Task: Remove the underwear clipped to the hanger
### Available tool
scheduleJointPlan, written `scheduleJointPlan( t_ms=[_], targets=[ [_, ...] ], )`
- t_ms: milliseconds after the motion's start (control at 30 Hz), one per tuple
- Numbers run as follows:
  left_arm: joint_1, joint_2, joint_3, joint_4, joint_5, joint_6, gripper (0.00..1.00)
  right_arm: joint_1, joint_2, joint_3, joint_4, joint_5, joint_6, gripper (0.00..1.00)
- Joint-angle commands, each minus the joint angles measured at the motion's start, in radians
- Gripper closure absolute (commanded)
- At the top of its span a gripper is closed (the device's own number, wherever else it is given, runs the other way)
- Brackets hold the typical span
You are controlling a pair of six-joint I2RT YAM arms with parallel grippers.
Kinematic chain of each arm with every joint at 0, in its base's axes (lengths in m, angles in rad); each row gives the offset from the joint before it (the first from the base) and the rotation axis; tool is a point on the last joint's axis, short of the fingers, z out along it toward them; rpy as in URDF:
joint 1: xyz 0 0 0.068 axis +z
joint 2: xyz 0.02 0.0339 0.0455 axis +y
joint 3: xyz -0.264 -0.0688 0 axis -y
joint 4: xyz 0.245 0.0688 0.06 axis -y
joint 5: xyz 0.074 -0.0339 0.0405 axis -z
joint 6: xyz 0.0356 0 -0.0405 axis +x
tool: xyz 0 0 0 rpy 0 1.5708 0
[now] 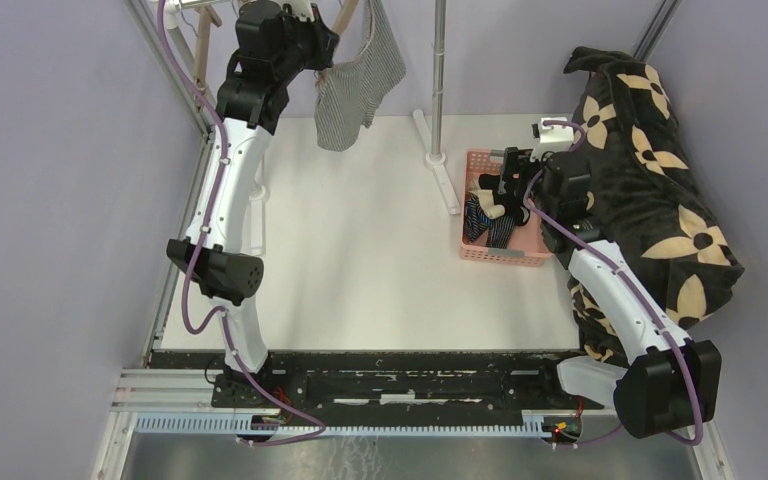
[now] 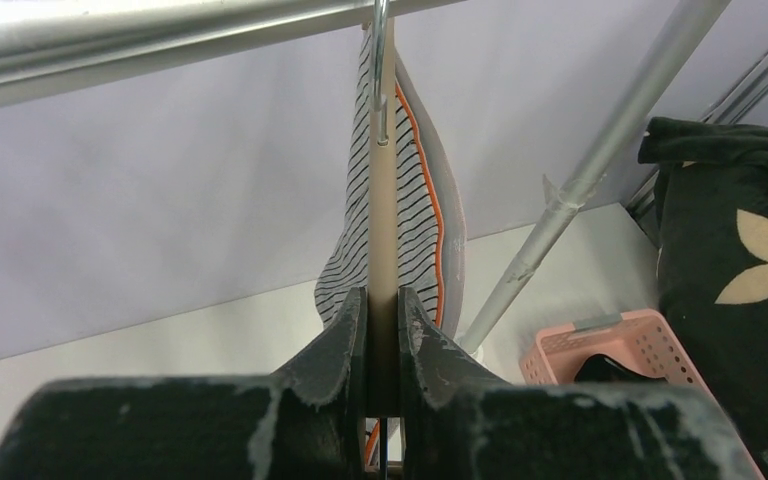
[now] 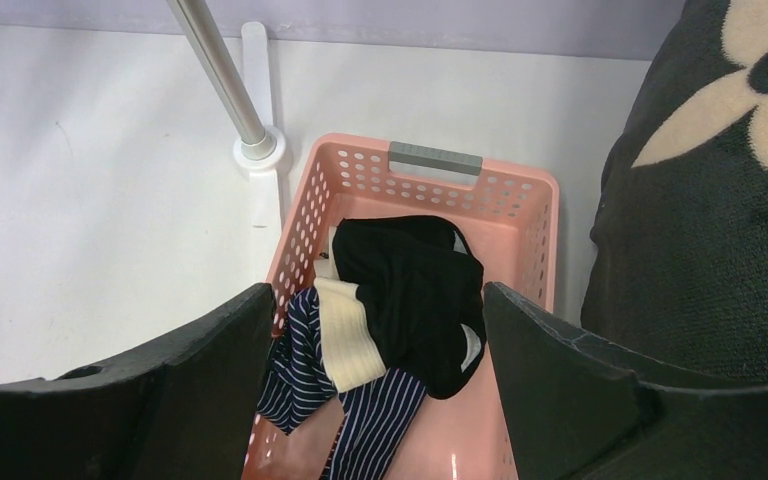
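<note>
The left gripper (image 2: 382, 300) pinches the hanger (image 2: 384, 220) over the table's far left corner. The grey striped underwear (image 2: 418, 210) hangs just past its fingers. The right gripper (image 3: 378, 295) is wide open above the basket (image 3: 520, 200) by the right edge. A black pair (image 3: 420, 290) and a navy pair (image 3: 370, 420) lie inside.

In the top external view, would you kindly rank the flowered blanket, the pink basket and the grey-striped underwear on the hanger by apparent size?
1. the flowered blanket, clearly largest.
2. the pink basket and grey-striped underwear look about alike; the underwear hangs nearer the camera, so no ranking.
</note>
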Motion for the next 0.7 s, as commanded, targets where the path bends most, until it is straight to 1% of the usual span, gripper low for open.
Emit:
scheduleJointPlan(
  t_ms=[0, 200, 333, 667],
  targets=[
    [-0.004, 0.005, -0.011, 0.088, 0.030, 0.039, 0.97, 0.005, -0.021, 0.003, 0.053, -0.009, 0.012, 0.16],
    [-0.004, -0.017, -0.020, 0.170, -0.008, 0.039, 0.97, 0.005, -0.020, -0.003, 0.063, -0.016, 0.009, 0.16],
    [-0.004, -0.047, -0.054, 0.231, -0.019, 0.046, 0.97, 0.005, -0.014, -0.005, 0.064, -0.023, 0.006, 0.16],
    [-0.004, -0.200, -0.282, 0.428, -0.051, 0.059, 0.97, 0.006, 0.005, -0.003, 0.066, -0.034, 0.009, 0.16]
  ],
)
